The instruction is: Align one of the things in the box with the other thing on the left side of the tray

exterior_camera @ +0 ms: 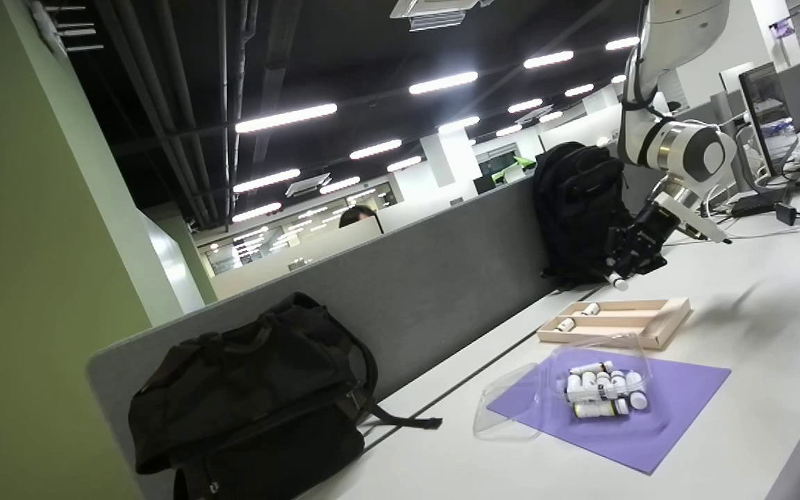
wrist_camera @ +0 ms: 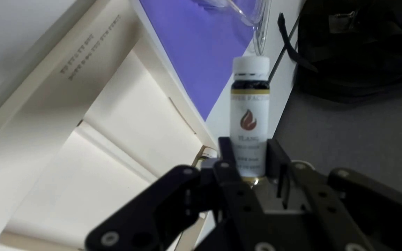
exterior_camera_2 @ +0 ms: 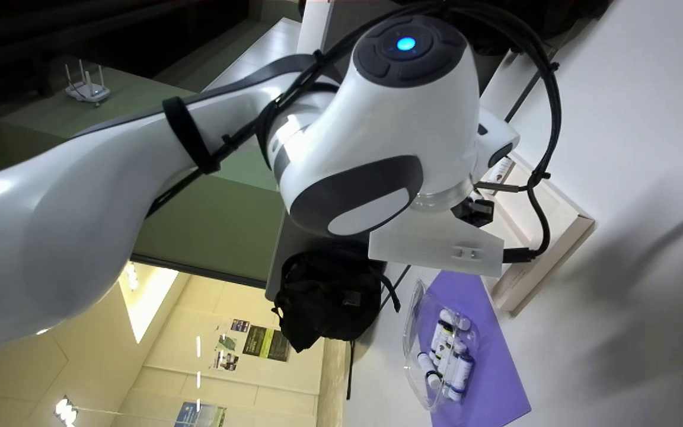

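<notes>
Because the end effector (wrist_camera: 251, 150) pinches the lower part of a labelled bottle (wrist_camera: 250, 111) from both sides, the white cap (wrist_camera: 251, 68) projects free of the grip; in an exterior view this bottle is tilted above the tray (exterior_camera: 669, 325), touching nothing in it. It should prove light and stiff, and the dark band beneath the cap suggests glass, which could chip if knocked against the tray's edge. Its round, smooth wall may turn or slip under a weak pinch, so the broad labelled part seems a better hold than the cap. A divider (wrist_camera: 117, 152) parts the tray into two compartments, each with one bottle lying near the same end: the far bottle (exterior_camera: 590, 310) and the near bottle (exterior_camera: 565, 325). Beside the tray, on a purple sheet (exterior_camera: 692, 389) spread over the worktop (exterior_camera: 435, 479), a clear box (exterior_camera: 626, 351) contains, in both exterior views, a close cluster of similar bottles (exterior_camera: 573, 384); its lid (exterior_camera: 507, 413) stands open to one side, and whether it is hinged cannot be told.
</notes>
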